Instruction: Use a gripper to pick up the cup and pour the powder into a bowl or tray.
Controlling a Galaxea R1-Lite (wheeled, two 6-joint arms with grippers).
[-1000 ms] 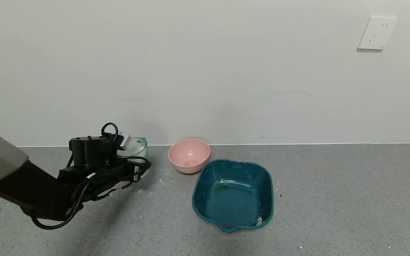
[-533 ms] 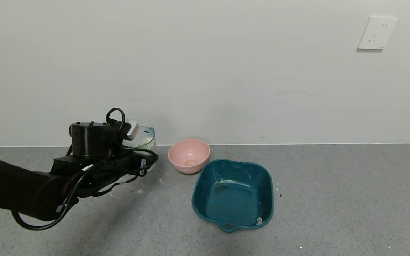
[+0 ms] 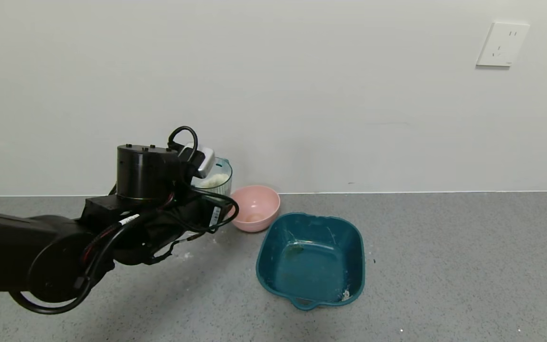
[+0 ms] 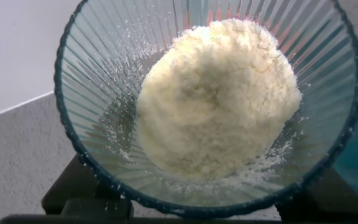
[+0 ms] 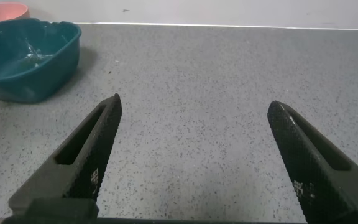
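Raised cup (image 3: 215, 179) (upright), left gripper (image 3: 207, 209) holding

Cup (image 4: 104, 93): ribbed translucent plastic, glossy, dusted inside. Powder (image 4: 216, 99): matt, fine, clumpy. Tray (image 3: 311, 259): teal plastic, scuffed, faint sheen. Pink bowl (image 3: 253, 207): smooth glossy plastic. Counter (image 3: 444, 266): speckled grey, stone-like, matt. Right gripper (image 5: 197, 155) fingers (image 5: 86, 155): black, matt, textured
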